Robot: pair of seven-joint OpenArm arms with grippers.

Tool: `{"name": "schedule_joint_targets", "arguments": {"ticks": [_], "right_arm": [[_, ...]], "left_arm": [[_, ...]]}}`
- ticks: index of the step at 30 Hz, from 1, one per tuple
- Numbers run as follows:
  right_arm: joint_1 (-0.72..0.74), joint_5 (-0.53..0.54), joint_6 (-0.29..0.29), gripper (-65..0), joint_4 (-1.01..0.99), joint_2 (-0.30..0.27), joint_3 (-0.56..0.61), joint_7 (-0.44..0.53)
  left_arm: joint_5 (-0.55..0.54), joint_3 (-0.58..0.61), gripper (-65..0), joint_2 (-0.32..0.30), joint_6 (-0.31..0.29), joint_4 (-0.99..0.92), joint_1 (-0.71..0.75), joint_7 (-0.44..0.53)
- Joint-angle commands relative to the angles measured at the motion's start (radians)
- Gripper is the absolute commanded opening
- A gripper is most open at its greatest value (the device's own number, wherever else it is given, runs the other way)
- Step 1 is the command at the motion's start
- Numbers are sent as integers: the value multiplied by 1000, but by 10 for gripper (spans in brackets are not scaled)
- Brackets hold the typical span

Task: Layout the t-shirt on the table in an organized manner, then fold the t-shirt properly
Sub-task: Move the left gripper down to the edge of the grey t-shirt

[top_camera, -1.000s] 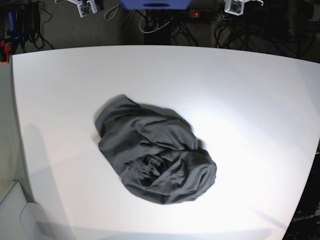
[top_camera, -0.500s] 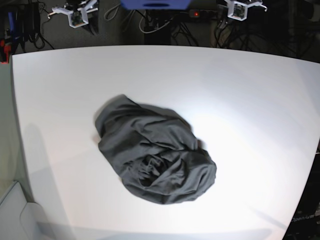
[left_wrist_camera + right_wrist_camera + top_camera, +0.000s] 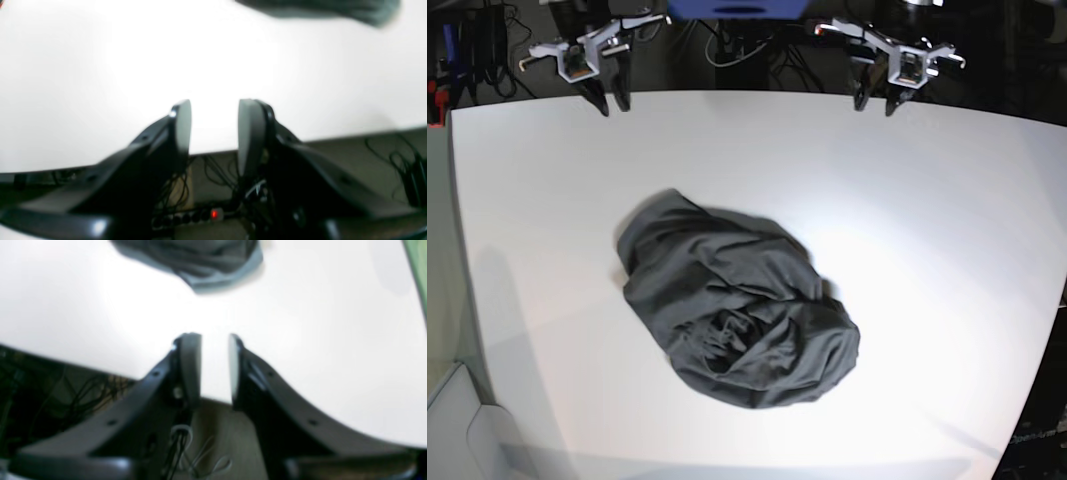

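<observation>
The dark charcoal-grey t-shirt [image 3: 737, 310] lies crumpled in a heap in the middle of the white table [image 3: 947, 200]. My left gripper [image 3: 875, 105] is open and empty above the table's far edge, on the base view's right. My right gripper [image 3: 613, 104] is open and empty above the far edge, on that view's left. Both are well away from the shirt. In the left wrist view the left gripper [image 3: 215, 123] is parted, with the shirt's edge [image 3: 327, 8] at the top. In the right wrist view the right gripper [image 3: 214, 363] is parted, with the shirt [image 3: 200, 260] ahead.
Cables and a power strip with a red light [image 3: 186, 218] lie on the dark floor behind the table's far edge. A blue object [image 3: 737, 8] sits at the back centre. The table's left edge [image 3: 452, 250] borders a pale floor.
Both grippers have come forward from the top of the base view to the table's far edge. The shirt has not moved.
</observation>
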State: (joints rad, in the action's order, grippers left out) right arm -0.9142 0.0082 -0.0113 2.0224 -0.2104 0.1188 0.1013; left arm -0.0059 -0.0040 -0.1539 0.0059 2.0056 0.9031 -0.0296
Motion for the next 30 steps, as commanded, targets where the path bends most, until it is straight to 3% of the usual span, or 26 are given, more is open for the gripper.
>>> {"name": "schedule_joint_targets", "arguments": {"ticks": [1,8,15,22,30], "right_arm": [[0,2,0,-473,19,-2,-1,28],[70,2,0,-466,14,-2,0,25],[76,2,0,-466,11,-2,0,25],[76,-1,0,-467,10,-2,0,25],[76,-1,0,-468,8,-2,0,25]], "left_arm": [[-3,2,-424,1,-1,21,-22,23],[1,2,-424,3,-1,16,-241,-5],[-1,6,-424,3,-1,16,-540,-310],[-1,5,-424,3,-5,10,-775,-516],[-1,9,-419,4,-10,-99,-948,-560]]}}
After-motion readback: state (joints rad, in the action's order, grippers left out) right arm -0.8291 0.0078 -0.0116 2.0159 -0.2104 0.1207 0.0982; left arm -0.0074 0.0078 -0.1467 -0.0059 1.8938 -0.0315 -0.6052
